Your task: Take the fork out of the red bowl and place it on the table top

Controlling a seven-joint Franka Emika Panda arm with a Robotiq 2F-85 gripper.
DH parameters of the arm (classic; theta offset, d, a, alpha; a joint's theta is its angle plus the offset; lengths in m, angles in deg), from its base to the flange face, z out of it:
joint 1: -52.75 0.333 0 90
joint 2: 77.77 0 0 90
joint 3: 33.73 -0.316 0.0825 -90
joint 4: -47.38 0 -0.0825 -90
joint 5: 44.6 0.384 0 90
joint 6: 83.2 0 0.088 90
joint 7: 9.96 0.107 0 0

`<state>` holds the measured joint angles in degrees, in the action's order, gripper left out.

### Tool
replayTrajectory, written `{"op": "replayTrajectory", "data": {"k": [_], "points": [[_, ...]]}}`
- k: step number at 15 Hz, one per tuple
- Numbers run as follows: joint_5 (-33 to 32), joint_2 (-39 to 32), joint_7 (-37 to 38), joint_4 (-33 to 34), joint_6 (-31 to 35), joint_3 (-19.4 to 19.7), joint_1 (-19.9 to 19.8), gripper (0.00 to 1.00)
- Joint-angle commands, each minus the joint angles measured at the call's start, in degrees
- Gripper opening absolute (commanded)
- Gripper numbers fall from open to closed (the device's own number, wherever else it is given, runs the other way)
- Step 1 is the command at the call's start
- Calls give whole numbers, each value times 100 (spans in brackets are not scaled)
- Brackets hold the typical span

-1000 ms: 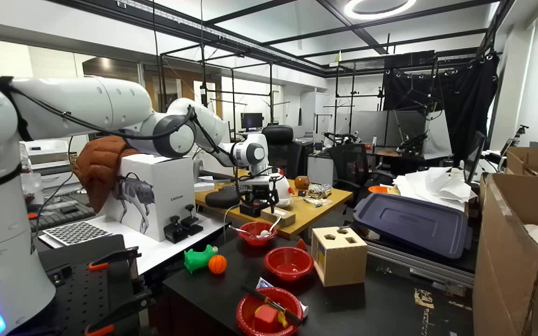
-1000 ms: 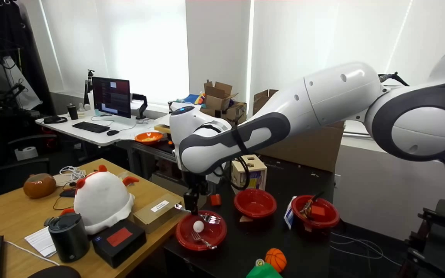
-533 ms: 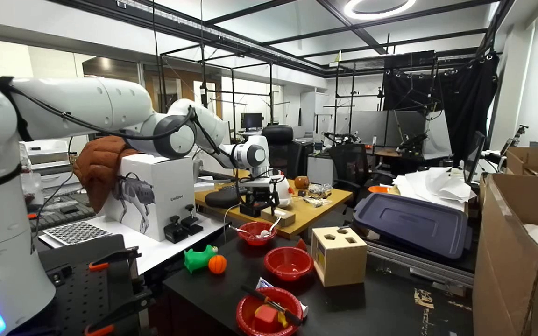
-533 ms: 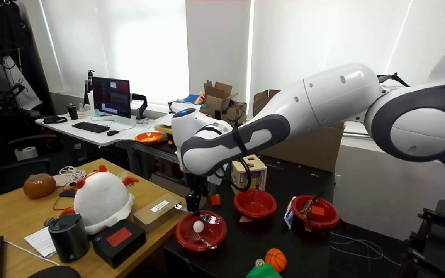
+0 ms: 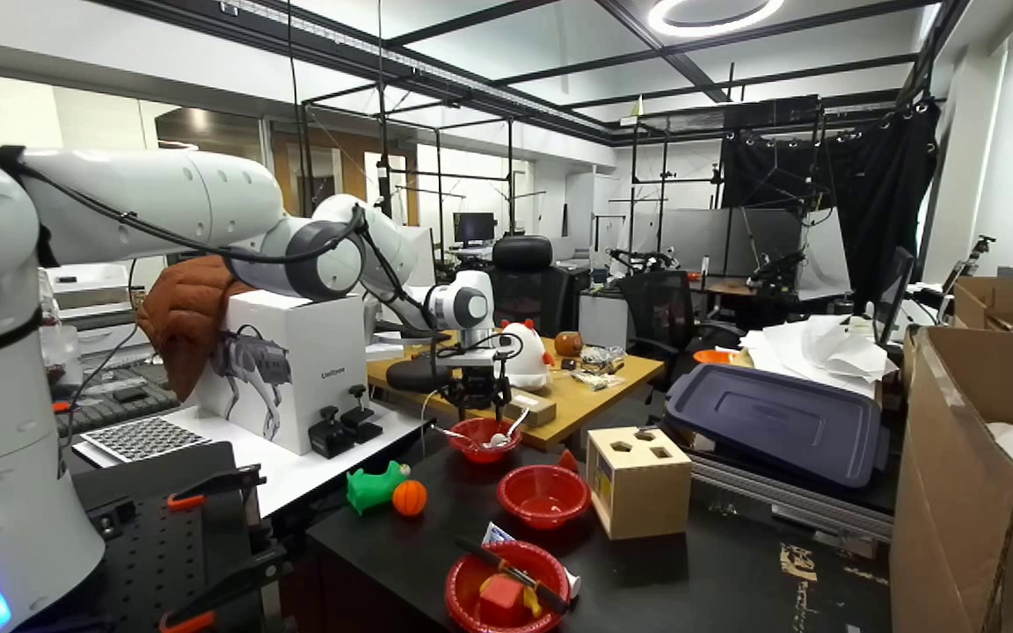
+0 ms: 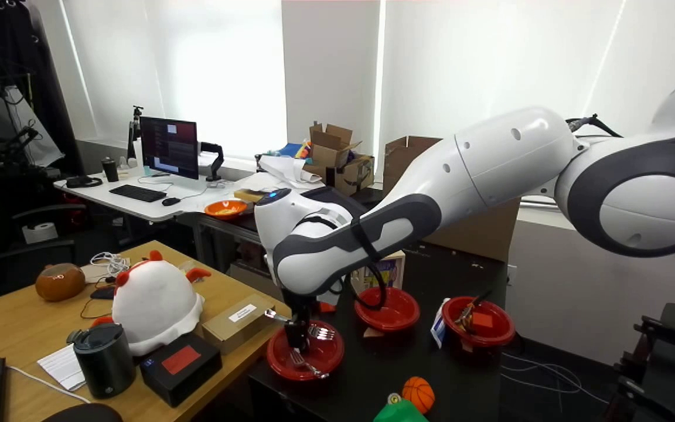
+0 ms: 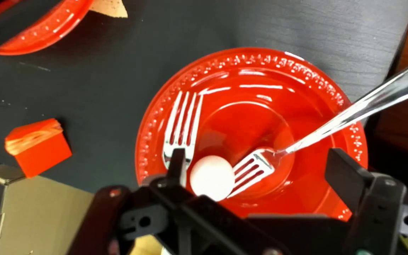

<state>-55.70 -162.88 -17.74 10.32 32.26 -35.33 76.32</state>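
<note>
Fork bowl (image 7: 257,117): far end of the tabletop (image 5: 717,563), in an exterior view.
Left fork (image 7: 177,149): in that bowl, partly behind one of the fingers (image 7: 177,163) in the wrist view.
Right fork (image 7: 335,124): in the same bowl, its handle crossing the rim.
Small ball (image 7: 213,178): between the two.
Middle bowl (image 5: 543,494): nearer that exterior camera, a sorter box (image 5: 643,486) at its right, a basketball (image 5: 410,498) at its left.
Near bowl (image 5: 470,576): in the foreground, holding a block (image 5: 501,600) and a tool (image 5: 514,574) that juts past the rim.

Three red bowls (image 6: 279,353) (image 6: 397,313) (image 6: 497,337), two forks (image 7: 178,147) (image 7: 331,125), one white ball (image 7: 212,178)
</note>
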Motion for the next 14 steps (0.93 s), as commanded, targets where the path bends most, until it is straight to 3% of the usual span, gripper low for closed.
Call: {"op": "replayTrajectory", "data": {"k": [1,5,8,14], "points": [[-144,-5,280,-169,98,206,163,100],[-418,-13,588,-283,277,448,311,100],[-307,-14,669,-95,22,342,229,100],[141,304,1362,288,-1395,244,-116,100]]}}
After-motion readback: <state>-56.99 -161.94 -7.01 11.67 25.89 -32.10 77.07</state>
